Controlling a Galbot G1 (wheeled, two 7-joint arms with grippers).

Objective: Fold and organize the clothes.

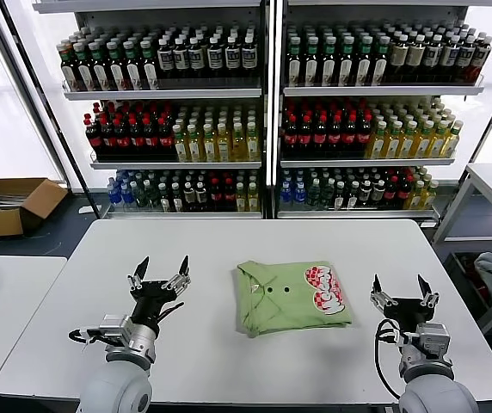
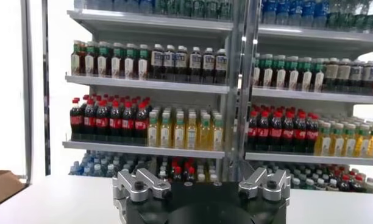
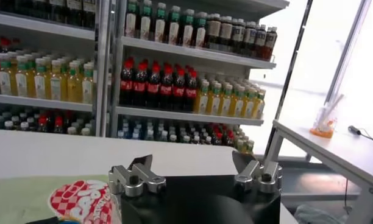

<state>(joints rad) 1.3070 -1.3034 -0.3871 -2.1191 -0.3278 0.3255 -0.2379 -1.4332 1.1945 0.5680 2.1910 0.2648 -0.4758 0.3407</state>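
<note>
Green cotton shirt (image 1: 293,297), one item, already folded into a rough rectangle, lay print-side up near the middle of the white table (image 1: 74,284), slightly toward its right edge, long side running left to right. Left gripper (image 1: 159,273) stood well apart toward the left edge, jaws spread, holding nothing. Right gripper (image 1: 403,292) stood just beside the shirt's right end, equally spread and empty. Judged nearer: the right arm.

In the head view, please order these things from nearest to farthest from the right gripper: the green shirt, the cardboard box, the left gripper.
1. Green shirt: folded at the table's middle, just left of the right gripper.
2. Left gripper: beyond the shirt, over the table's left part.
3. Cardboard box: on the floor, far left.
</note>
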